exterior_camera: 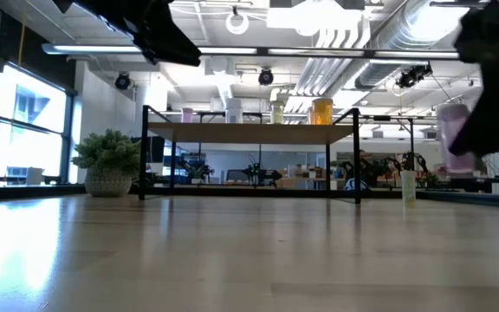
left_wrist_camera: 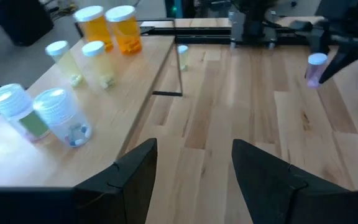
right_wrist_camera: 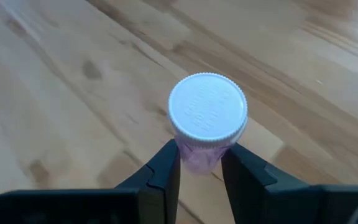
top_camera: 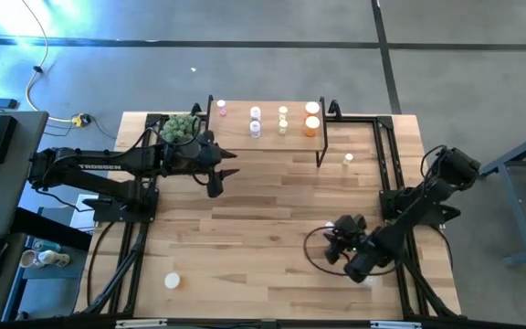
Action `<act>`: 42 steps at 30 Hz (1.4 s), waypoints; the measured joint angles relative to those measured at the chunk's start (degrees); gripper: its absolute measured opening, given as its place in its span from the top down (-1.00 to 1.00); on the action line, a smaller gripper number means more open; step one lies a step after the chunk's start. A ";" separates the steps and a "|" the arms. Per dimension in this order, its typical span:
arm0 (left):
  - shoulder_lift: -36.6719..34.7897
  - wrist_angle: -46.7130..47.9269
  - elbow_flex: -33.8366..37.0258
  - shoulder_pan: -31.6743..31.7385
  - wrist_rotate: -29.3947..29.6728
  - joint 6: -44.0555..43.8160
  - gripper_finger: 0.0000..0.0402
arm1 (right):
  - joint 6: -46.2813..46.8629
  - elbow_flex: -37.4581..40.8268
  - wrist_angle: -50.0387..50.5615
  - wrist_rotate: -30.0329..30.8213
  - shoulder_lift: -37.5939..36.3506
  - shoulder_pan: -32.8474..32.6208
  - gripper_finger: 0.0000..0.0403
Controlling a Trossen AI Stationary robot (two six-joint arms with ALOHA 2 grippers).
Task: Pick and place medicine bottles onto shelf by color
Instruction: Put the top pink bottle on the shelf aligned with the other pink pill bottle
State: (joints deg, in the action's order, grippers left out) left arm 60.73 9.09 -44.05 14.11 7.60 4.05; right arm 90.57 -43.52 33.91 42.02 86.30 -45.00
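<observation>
Wooden planks make the big table, and behind it the low view shows a bright office room with pipes on the ceiling. Above this table, near its right front part, the pink bottle is clamped between the two fingers of the right gripper. The fingers press the tinted body just under the white cap, so the cap stays free and the bottle hangs upright; I judge this helps to stand it down cleanly later. In the low view the pink bottle seems lifted off the wood.

On the shelf at the far edge the bottles already stand by color: a pink one, the whitish ones, the yellow-green ones and the orange ones. One yellow-green bottle waits on the table just beside the shelf's right end, and a flat white disc lies near the front left.

The right arm folds back from the right edge, its wrist turned down over the table. The left gripper hovers near the shelf's left end beside a small potted plant, fingers apart and empty, arm stretched from the left side.
</observation>
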 joint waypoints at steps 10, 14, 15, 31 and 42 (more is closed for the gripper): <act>0.00 0.10 0.00 0.00 -8.75 1.12 0.01 | -24.34 -10.58 -2.81 -3.71 0.00 11.49 0.55; 0.87 0.10 -0.02 -0.04 -11.89 2.70 0.01 | -34.19 -13.14 -6.70 -5.97 0.00 15.89 0.55; 1.18 -0.19 -0.02 -0.06 -12.13 3.44 0.01 | -36.58 -13.55 -7.83 -6.72 0.00 17.11 0.55; 12.46 -18.18 -0.02 -1.46 -12.15 2.09 0.01 | -57.41 -14.90 -18.30 -16.93 0.00 32.25 0.55; 20.40 -33.37 -0.02 -1.46 -12.17 -0.13 0.01 | -63.89 -14.89 -22.05 -18.28 0.00 37.01 0.55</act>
State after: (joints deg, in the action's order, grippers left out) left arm 81.13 -24.28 -44.07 12.64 -4.57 3.92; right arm 26.68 -58.41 11.86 23.75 86.30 -7.99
